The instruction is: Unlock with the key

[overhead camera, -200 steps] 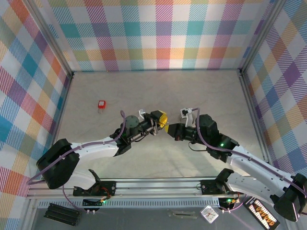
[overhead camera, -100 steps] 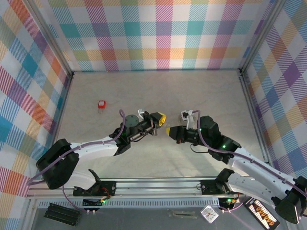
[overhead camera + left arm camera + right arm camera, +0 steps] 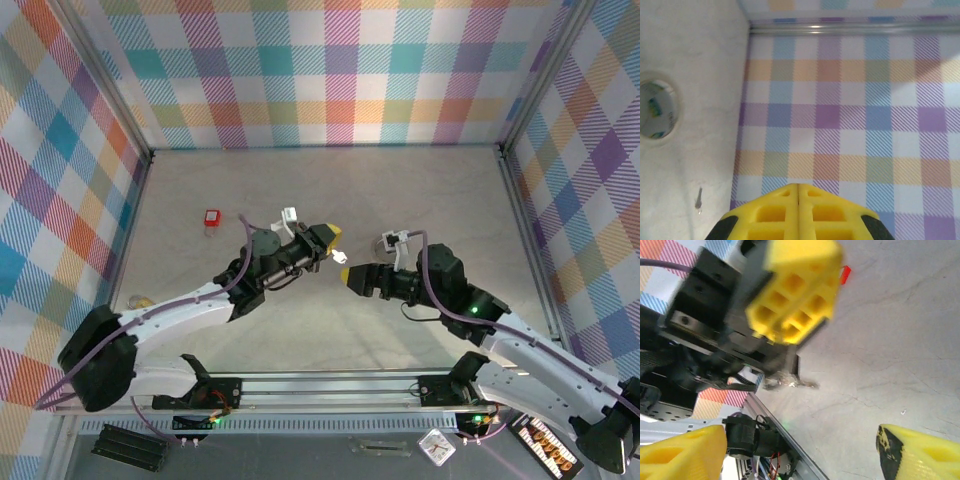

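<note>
Key: small silvery metal piece (image 3: 790,384); likely light, stiff, thin and slippery. Best pinched flat across its head, leaving the blade free.
Key place: pinched in the left pincer's fingertips, above the worktop (image 3: 400,190).
Left pincer: 2 fingers pressed together, arm stretched forward and raised.
Right pincer (image 3: 347,277): spread wide, facing the left one, slightly apart.

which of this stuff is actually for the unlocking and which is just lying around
For the job:
- key, hanging from the shut left gripper
- small red lock, lying apart from both arms
- right gripper, open, facing the left one

Lying about:
- tape roll
- tiny metal bit near it, too small to identify
</note>
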Controlling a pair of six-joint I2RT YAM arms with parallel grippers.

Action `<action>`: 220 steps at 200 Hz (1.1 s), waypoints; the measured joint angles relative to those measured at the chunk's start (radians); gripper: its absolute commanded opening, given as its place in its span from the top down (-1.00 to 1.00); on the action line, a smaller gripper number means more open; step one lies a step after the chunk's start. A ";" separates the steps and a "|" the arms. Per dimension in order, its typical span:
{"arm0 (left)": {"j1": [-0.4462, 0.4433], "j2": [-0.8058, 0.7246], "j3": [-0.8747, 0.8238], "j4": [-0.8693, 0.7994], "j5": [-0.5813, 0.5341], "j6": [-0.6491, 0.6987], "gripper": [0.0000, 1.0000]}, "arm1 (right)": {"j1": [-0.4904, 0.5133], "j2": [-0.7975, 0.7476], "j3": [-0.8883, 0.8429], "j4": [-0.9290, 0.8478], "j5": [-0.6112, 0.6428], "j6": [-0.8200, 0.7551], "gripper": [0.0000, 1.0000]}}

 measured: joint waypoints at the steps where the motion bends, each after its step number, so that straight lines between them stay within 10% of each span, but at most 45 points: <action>1: 0.000 -0.003 0.001 0.000 0.000 0.006 1.00 | -0.003 0.000 0.000 0.004 -0.004 0.005 -0.61; 62: 0.000 -0.070 -0.010 0.064 0.018 0.271 1.00 | -0.076 0.114 -0.063 0.371 -0.154 0.212 -0.45; 220: 0.000 -0.070 -0.064 0.141 0.002 0.317 1.00 | -0.061 0.252 -0.122 0.748 -0.243 0.367 0.30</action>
